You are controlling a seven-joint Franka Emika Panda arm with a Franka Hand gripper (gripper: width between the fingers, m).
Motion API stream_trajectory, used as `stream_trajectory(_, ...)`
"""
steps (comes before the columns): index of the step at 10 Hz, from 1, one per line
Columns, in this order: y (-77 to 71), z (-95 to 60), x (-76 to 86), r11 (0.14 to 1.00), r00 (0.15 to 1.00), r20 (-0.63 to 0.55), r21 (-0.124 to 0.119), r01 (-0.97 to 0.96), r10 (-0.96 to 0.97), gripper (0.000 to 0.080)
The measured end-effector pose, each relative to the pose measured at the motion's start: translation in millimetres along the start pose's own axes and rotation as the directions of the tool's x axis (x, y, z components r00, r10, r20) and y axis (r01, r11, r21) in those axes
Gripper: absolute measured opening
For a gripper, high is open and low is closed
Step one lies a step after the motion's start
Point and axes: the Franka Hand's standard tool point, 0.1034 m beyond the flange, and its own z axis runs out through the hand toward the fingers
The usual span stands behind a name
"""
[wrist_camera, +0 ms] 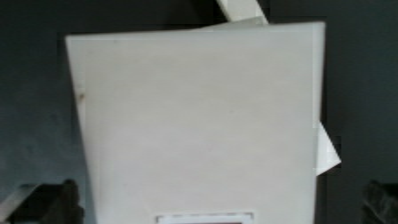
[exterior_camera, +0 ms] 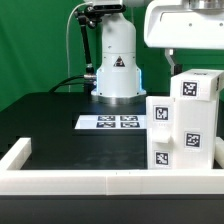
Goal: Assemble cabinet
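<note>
The cabinet's large white box (exterior_camera: 178, 135) stands at the exterior view's right and carries square marker tags. A smaller white tagged block (exterior_camera: 198, 86) stands on top of it. My gripper (exterior_camera: 188, 60) hangs just above that stack. In the wrist view a plain white face of the cabinet (wrist_camera: 196, 110) fills most of the picture, with the edge of a tag at its near end. My gripper (wrist_camera: 210, 205) is open. Its dark fingertips (wrist_camera: 45, 200) stand apart on either side of the white part, with a thin gap at each side. A thin white piece (wrist_camera: 240, 10) sticks out beyond the far end.
The marker board (exterior_camera: 118, 122) lies on the black table in front of the robot base (exterior_camera: 116, 75). A long low white border frame (exterior_camera: 90, 178) runs along the front and up the exterior view's left side.
</note>
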Motion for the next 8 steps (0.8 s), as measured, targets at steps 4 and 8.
stream_trajectory(4, 0.1, 0.3, 0.0, 1.0, 1.0, 0.0, 0.0, 0.0, 0.0, 0.0796)
stream_trajectory(8, 0.1, 0.5, -0.1, 1.0, 1.0, 0.0, -0.001, 0.0, 0.0, 0.0796)
